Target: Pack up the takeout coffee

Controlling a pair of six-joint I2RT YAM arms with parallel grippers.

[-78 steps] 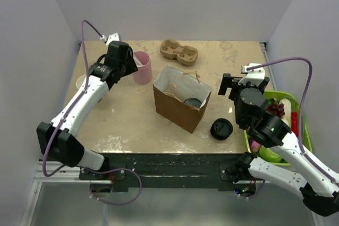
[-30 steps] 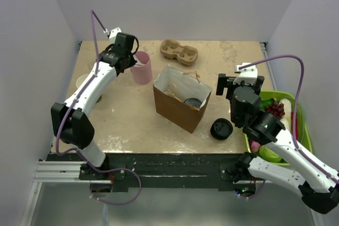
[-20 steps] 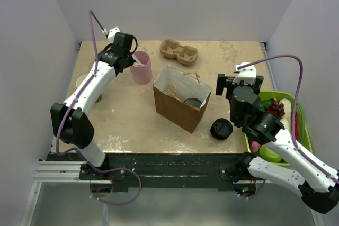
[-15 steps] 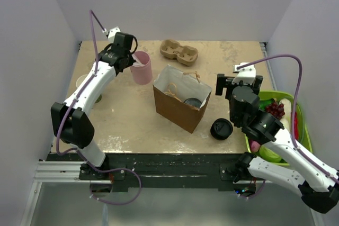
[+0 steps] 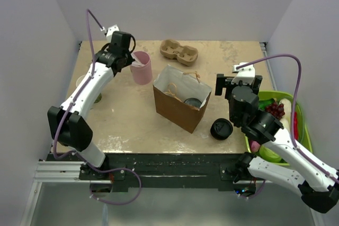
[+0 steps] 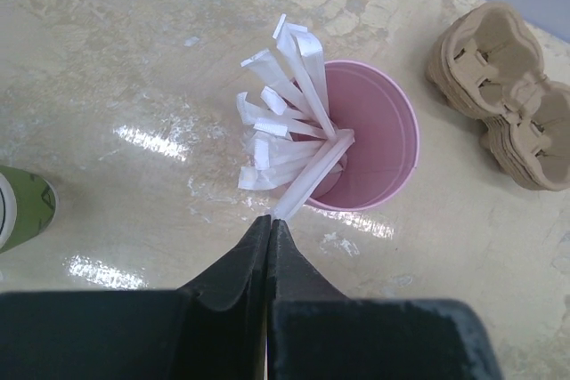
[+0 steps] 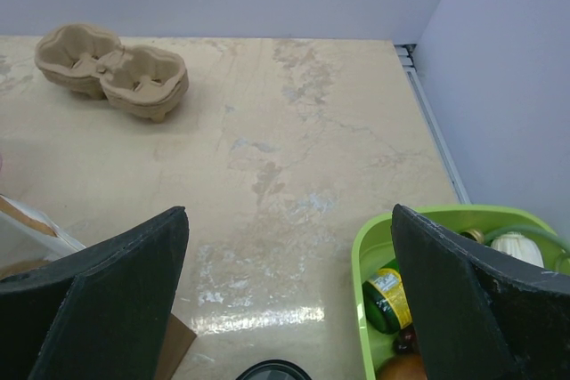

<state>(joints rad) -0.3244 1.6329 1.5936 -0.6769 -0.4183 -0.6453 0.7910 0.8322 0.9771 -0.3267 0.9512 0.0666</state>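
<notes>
A beige, marbled surface [image 5: 127, 115] sits in a booth of pale, plain walls, and both arm bases are bolted to a dark rail at its near edge. Toward the back stands a pink cup [image 6: 370, 140], upright and stuffed with white paper-wrapped sticks [image 6: 276, 122] that fan out over its rim. Just to its right at the back lies a moulded pulp cup carrier [image 5: 179, 51], with both of its wells bare. A brown paper bag [image 5: 181, 101] stands open in the middle. Inside it is a round dark-topped thing [image 5: 193, 102], which looks like a lidded cup. The takeout coffee [image 5: 221, 129] stands upright on the surface by the bag's right near corner, between the bag and a green tub [image 5: 298, 110] at the right edge, with its black lid on. The tub holds dark grapes [image 5: 275, 109], a yellow-labelled jar [image 7: 389, 295] and other items too crowded to name. A green-sided cup [image 6: 20, 211] shows at the far left. The left end effector [image 6: 269, 230] hangs by the pink cup's left rim with its jaws pressed together. One stick's end meets the tips, but whether it is pinched cannot be told. The right end effector [image 7: 285, 309] hovers above the surface behind the coffee, spread wide and holding nothing.
</notes>
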